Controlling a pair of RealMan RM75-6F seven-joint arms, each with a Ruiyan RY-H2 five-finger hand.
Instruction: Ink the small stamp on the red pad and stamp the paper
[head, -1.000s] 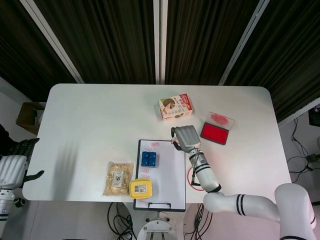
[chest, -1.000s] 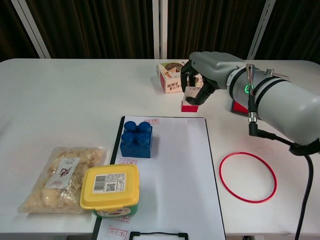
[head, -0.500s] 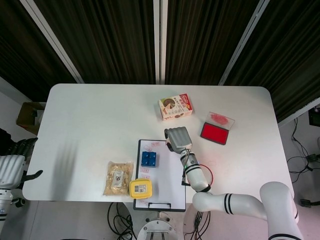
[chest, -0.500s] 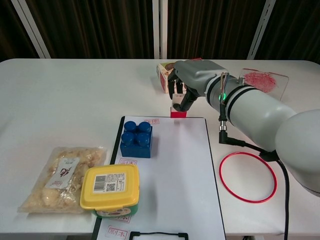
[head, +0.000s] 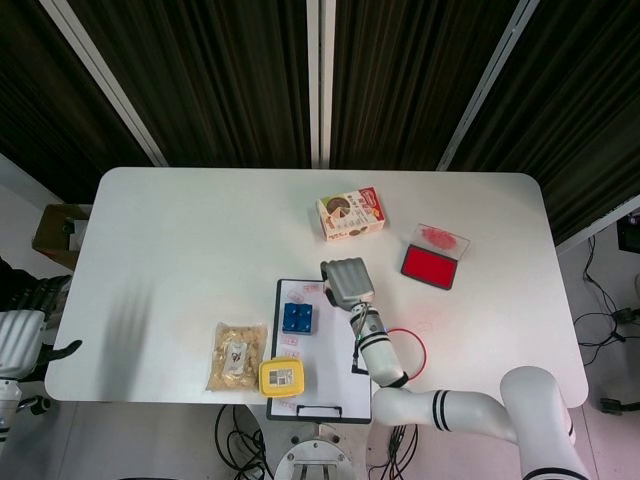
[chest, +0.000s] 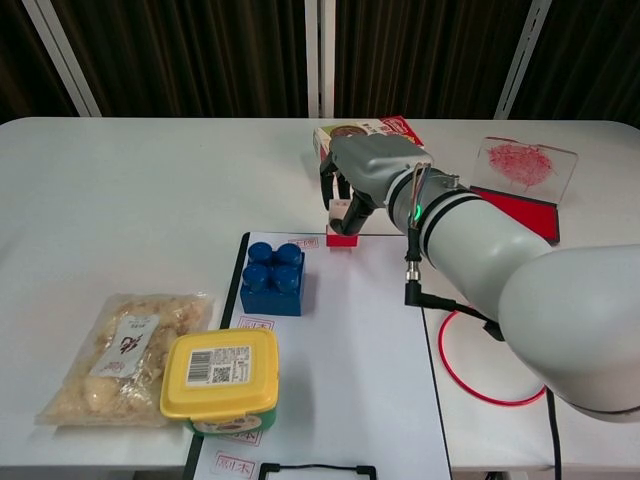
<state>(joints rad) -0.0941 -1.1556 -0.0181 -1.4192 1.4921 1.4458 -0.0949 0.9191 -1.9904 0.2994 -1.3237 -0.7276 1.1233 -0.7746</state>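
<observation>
Chest view shows the right hand (chest: 362, 178) pinching the small stamp with a pale body and red base (chest: 341, 225), fingers curled down around it, with the red base at the top edge of the white sheet of paper (chest: 340, 360) on the black clipboard, just right of the blue toy brick (chest: 273, 277). I judge the inking done and the stamping step in hand: the stamp looks at or just above the paper, though I cannot tell whether it touches. The next move calls for a straight press down on a bare patch of paper, clear of the brick and the faint red marks near the top edge, then a clean lift. In the head view the red ink pad (head: 429, 266) lies well apart to the right with its clear lid (head: 441, 238) beside it. Against the frame a second ago, the right hand has shifted slightly leftward to the paper's top edge, and the stamp sits lower. The left hand (head: 22, 335) hangs off the worktop's (head: 180, 250) left side, fingers apart and holding nothing
</observation>
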